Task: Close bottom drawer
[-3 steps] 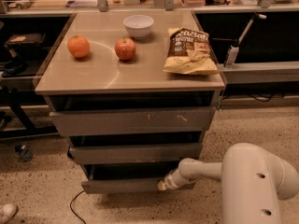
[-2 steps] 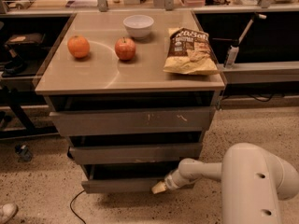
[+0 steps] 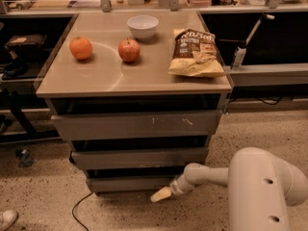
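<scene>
A low grey-brown cabinet (image 3: 96, 81) is being shown from in front and slightly above. Three drawer fronts are being stacked beneath its flat top, each narrower than the one above. The bottom drawer (image 3: 127, 183) is being shown lowest, just above the speckled floor (image 3: 43, 191), with its plain front being separated from the middle drawer (image 3: 139, 158) by a dark gap. The gripper (image 3: 161, 195) is being held low at the right end of that front's lower edge, angled down and to the left. Contact with the drawer cannot be told, but the gripper is wide open and holding nothing. The pale arm (image 3: 204, 174) is being extended leftward from the robot's bulky white body (image 3: 262, 191), by which the lower right corner is being filled. Open floor is being left in front of the cabinet and to its left, crossed by a dark cable (image 3: 78, 207). On the top, an orange (image 3: 81, 47), an apple (image 3: 129, 50), a white bowl (image 3: 142, 26) and a chip bag (image 3: 197, 53) are being carried, the bag lying close to the right edge.
</scene>
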`<state>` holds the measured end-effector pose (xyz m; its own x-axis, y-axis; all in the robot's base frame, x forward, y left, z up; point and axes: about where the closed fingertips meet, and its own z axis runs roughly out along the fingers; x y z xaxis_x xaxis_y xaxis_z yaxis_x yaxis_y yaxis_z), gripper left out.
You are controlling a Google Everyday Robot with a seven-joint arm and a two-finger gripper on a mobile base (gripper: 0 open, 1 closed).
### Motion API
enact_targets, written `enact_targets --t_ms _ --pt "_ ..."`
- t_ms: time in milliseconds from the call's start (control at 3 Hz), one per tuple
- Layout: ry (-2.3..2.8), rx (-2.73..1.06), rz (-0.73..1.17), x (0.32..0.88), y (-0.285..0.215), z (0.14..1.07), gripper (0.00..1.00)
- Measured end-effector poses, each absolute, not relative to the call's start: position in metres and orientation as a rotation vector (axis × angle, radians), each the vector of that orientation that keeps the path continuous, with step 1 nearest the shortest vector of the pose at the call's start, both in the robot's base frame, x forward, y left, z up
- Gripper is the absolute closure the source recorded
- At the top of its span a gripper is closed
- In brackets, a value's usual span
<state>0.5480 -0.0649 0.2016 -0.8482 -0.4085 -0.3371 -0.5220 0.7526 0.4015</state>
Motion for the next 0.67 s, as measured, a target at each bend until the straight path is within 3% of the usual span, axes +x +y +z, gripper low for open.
enact_targets --t_ms 667 --pt "2.723 -0.734 0.724 0.5479 -0.0649 0.2016 0.42"
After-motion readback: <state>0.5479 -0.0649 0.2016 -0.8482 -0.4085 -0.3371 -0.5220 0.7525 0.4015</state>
